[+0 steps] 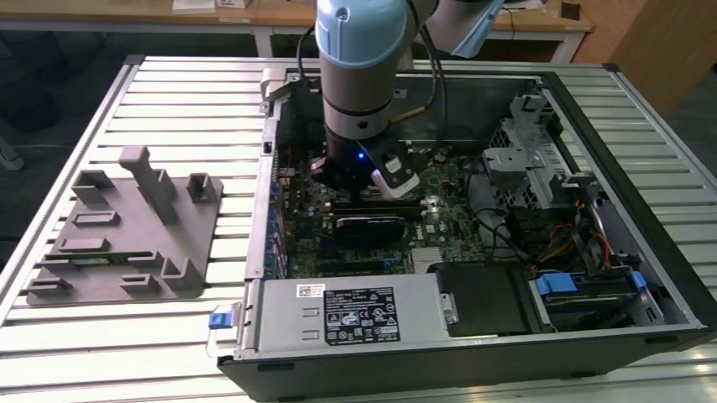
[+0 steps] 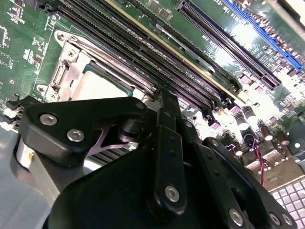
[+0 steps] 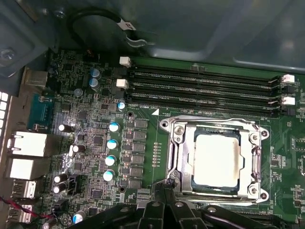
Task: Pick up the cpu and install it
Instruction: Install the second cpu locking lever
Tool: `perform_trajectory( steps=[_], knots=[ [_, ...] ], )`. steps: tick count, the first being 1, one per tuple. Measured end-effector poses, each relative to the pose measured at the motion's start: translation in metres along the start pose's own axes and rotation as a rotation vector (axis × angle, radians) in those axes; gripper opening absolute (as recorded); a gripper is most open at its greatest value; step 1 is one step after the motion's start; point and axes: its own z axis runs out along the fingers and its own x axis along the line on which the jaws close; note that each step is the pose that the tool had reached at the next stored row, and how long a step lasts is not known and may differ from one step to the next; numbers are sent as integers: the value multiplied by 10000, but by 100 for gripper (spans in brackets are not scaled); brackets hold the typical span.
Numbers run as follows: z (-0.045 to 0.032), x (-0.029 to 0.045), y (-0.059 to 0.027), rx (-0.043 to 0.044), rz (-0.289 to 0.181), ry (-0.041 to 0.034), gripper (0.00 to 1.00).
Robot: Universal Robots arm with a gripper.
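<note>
The cpu [image 3: 217, 160], a flat square chip with a pale silvery top, lies inside the silver-framed socket [image 3: 215, 126] on the green motherboard. The second wrist view shows the cpu [image 2: 97, 87] partly covered by the gripper's black links. My gripper [image 3: 164, 185] hovers just over the socket's edge, beside the chip and apart from it. Its fingers [image 2: 165, 114] are shut together with nothing between them. In the exterior view the gripper [image 1: 372, 180] reaches down into the open computer case.
Long memory slots [image 3: 205, 87] run beside the socket. A black block [image 1: 368, 228] sits just below the gripper, with a power supply [image 1: 348, 315] along the case's front. A grey fixture plate [image 1: 123, 235] stands on the slatted table at the exterior view's left.
</note>
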Motion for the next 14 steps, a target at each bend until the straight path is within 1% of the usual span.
perform_trajectory(
  steps=[9,10,14],
  knots=[
    [21,36,-3,-2,-79,14,11],
    [28,38,-3,12,-94,17,11],
    [21,38,-2,15,-95,16,11]
  ],
)
